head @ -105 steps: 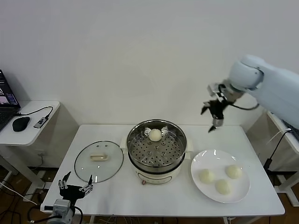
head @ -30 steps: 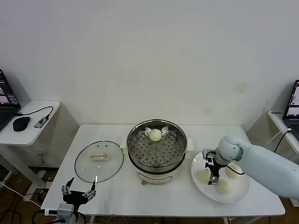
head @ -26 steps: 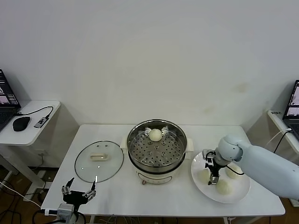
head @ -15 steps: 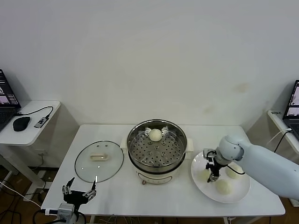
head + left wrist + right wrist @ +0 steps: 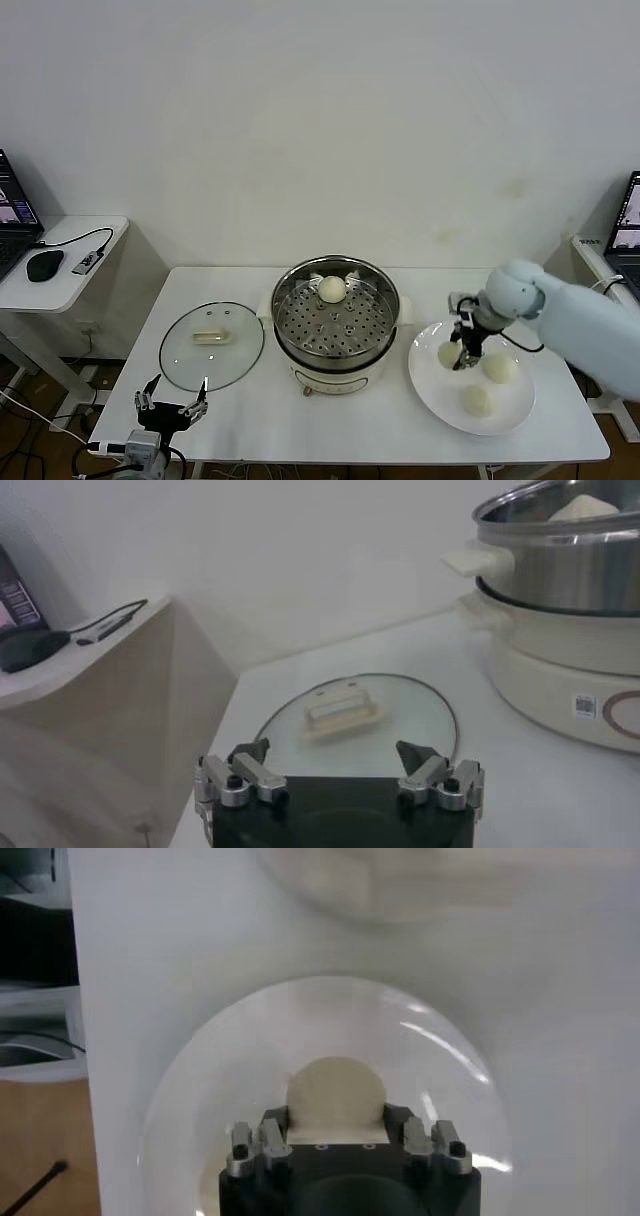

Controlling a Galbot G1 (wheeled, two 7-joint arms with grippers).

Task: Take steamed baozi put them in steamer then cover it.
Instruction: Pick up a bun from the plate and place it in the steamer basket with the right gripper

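Head view, right end effector (image 5: pixel 461 352): above the white plate (image 5: pixel 430 382) on the right part of the tabletop (image 5: pixel 340 420), fingers clamped on one baozi (image 5: pixel 449 354), which is clear of the plate.
Right wrist view: same held baozi (image 5: pixel 335 1098) sits between the two fingers, the plate's rim curving below it; that this bun is gripped on both sides is plainer here than from the head.
Other baozi on plate: two, one (image 5: pixel 500 367) just beside the held bun, one (image 5: pixel 478 400) nearer the front rim.
Baozi in steamer: one (image 5: pixel 332 289) on the perforated tray, toward the rear wall; buns are round, no long axis to note.
Steamer (image 5: pixel 336 322): upright at tabletop centre, open top, on its white base.
Cover (image 5: pixel 212 346): lies flat on the tabletop left of the steamer, handle side up; the handle's long axis runs roughly left to right.
Left end effector (image 5: pixel 171 412): parked above the front left corner of the tabletop, fingers spread apart, holding nothing.
Left wrist view: shows the cover (image 5: pixel 352 720) close, the steamer's side handle, and a small label with a code square on the base; its print is too small to read.
Side table, far left: mouse (image 5: pixel 45 265) and cable.
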